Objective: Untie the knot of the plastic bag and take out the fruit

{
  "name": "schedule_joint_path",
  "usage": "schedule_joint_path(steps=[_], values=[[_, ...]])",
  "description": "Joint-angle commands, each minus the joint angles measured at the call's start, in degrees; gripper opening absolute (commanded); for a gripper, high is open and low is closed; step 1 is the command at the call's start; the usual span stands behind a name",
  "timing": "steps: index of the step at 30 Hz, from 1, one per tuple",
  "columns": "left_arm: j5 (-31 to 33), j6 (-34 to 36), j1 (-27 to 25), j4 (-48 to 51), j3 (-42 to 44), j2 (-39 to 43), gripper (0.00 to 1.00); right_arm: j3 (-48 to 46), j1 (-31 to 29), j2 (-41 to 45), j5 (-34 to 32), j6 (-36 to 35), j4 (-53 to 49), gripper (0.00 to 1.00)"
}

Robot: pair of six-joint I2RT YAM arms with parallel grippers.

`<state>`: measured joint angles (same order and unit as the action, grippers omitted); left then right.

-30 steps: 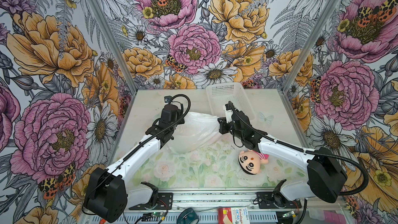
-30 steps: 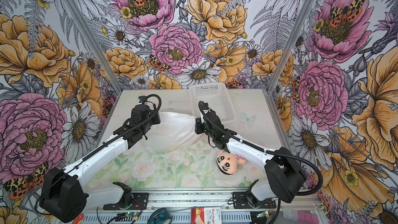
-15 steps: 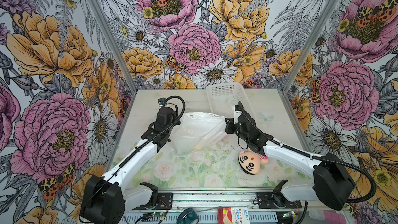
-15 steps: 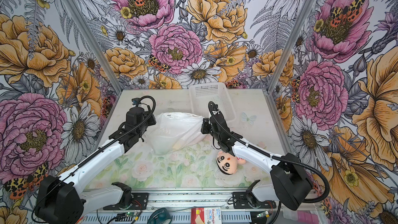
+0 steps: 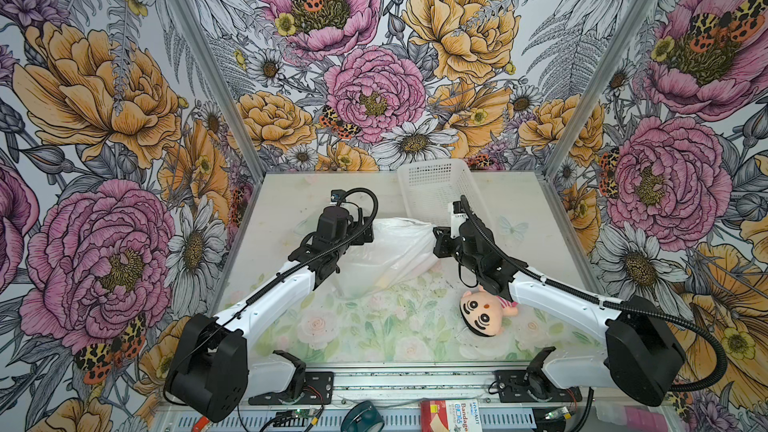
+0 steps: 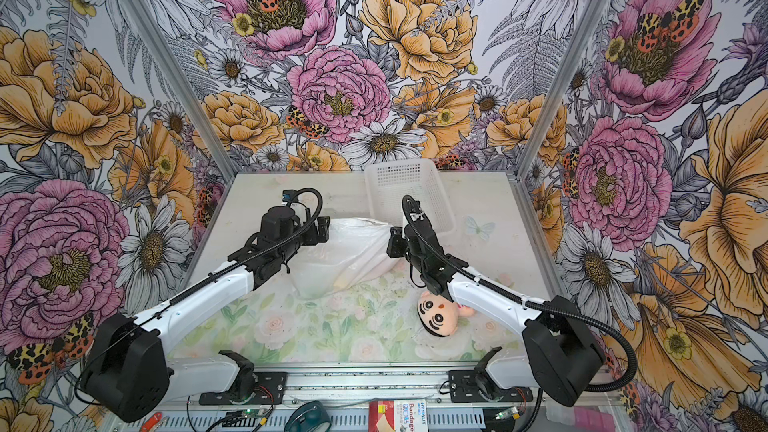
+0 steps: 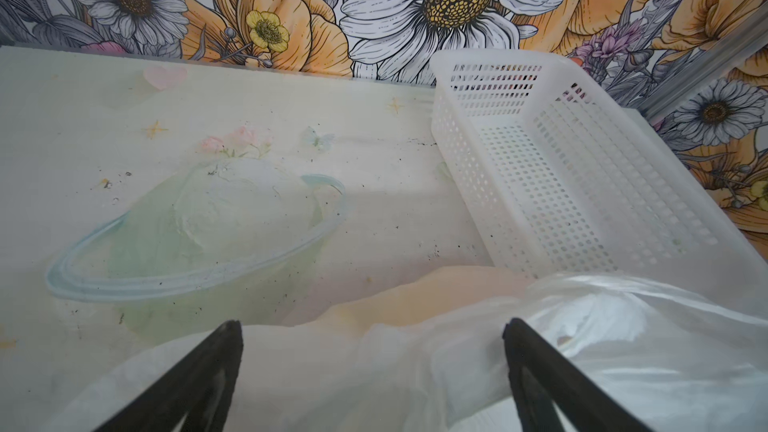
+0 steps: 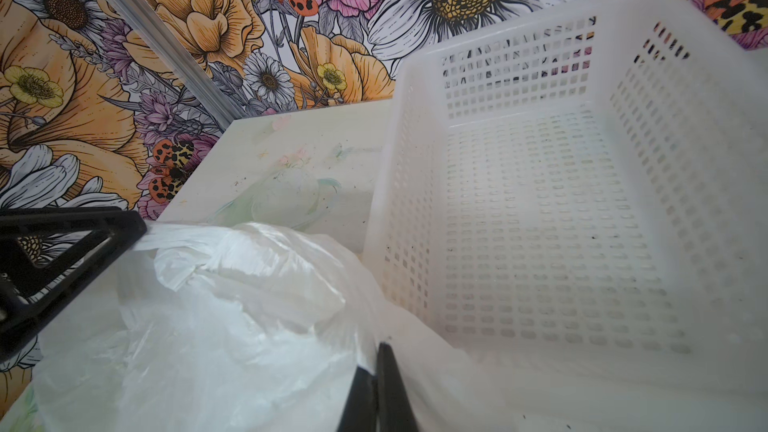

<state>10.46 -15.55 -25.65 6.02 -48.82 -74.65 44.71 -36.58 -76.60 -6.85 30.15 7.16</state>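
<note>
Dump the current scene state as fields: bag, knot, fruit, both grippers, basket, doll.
plastic bag: held up by right gripper, mid-workspace
knot: not discernible
fruit: inside bag; only a yellowish shape shows through
left gripper: jaws wide open over bag, holding nothing
right gripper: jaws shut on bag film
basket: empty, behind bag
doll: face up, partly under right arm

Three walls (image 5: 374, 93) papered with large pink, orange and white flowers and spotted moths enclose the cell, meeting at bare aluminium corner posts (image 5: 203, 56). The bench (image 5: 365, 326) carries a pale pastel mat printed with roses and leaves, under soft, even light.
</note>
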Motion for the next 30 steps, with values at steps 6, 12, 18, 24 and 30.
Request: schedule_joint_path(steps=[6,12,18,24,30], values=[[-0.4,1.9,-0.7,2.5,-4.1,-3.2,0.99,0.6,-0.5,2.2,-0.1,-1.1,1.3,0.00],[2.9,5.9,-3.1,-2.0,1.1,5.9,0.99,1.1,-0.4,1.6,0.0,-1.4,0.8,0.00],[-0.1,14.2,-4.0,-13.9,12.3,15.3,0.98,1.4,-0.3,1.4,0.2,-1.9,0.4,0.00],[-3.7,24.0,-4.3,-24.7,19.8,14.1,0.86,1.5,0.2,1.5,0.5,-2.0,0.4,0.00],[-3.5,23.4,-4.8,-16.4,11.8,3.2,0.86,1.7,0.2,1.4,1.2,-1.9,0.2,0.00]])
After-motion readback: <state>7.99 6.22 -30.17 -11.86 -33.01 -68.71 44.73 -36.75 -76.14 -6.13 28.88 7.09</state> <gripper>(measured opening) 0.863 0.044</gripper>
